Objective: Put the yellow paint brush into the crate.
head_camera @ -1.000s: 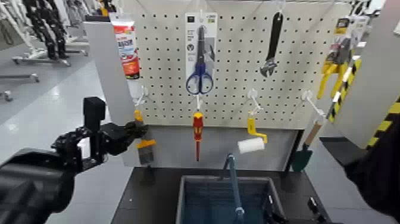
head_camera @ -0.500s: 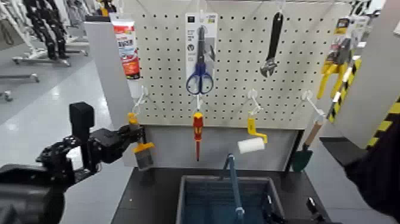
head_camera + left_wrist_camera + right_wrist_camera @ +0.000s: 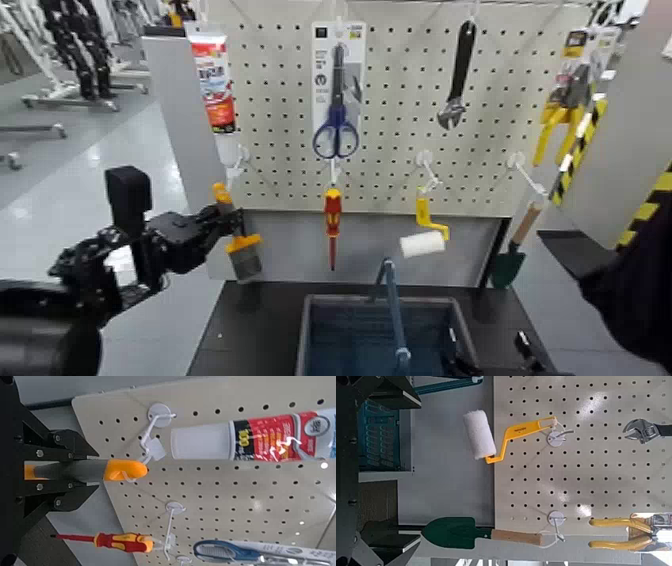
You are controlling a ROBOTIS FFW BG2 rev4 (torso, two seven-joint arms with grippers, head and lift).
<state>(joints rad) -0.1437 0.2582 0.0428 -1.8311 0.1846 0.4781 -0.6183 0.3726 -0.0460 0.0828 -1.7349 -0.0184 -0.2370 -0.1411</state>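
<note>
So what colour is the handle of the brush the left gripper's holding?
Grey handle with orange-yellow ends on the yellow paint brush, clearest in the left wrist view.

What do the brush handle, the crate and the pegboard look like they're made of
Brush handle: grey with glossy orange-yellow ends, smooth and rounded in the left wrist view, likely plastic or lacquered wood; held in the left gripper.
Crate: blue-grey with ribbed walls, looks like moulded plastic.
Pegboard: matte cream sheet with regular holes, possibly painted metal or hardboard.

Bright and even all over, a bit blurry in the head view, sharper up close on the pegboard [image 3: 238,495], with soft little shadows.
</note>
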